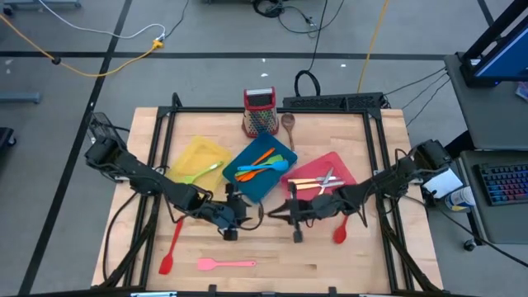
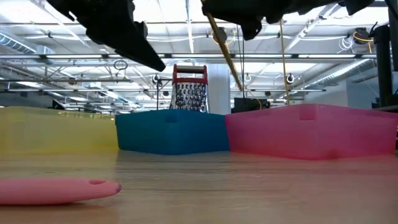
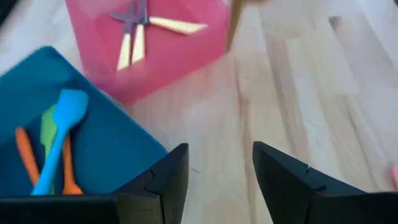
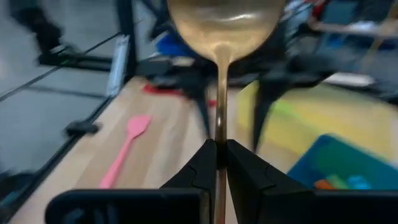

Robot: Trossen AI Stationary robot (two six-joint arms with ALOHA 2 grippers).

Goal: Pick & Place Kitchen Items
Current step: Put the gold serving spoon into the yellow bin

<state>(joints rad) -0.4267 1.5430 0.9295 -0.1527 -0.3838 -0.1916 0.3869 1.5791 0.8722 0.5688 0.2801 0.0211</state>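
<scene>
Utensils were mostly sorted in the high view: green spatula (image 1: 200, 172) in the yellow tray (image 1: 188, 153), orange and blue ones in the teal tray (image 1: 247, 188), cutlery (image 1: 318, 181) in the red tray (image 1: 346, 172), with a red spatula (image 1: 172, 246), pink spatula (image 1: 224, 264), red spoon (image 1: 339, 232) and wooden spoon (image 1: 288, 126) left on the table (image 1: 272, 264), so I judged it over halfway. Low view showed the pink spatula's end flat at the near edge and a thin gold-coloured metal handle (image 2: 225, 56) slanting from an arm overhead, while the left wrist view had the left gripper (image 3: 219, 177) open and empty over bare wood beside the teal tray. Right wrist view showed the right gripper (image 4: 220, 163) pinched on a gold-coloured metal spoon (image 4: 222, 25), long axis running straight out from the fingers, bowl far end, pointing toward the left arm.
</scene>
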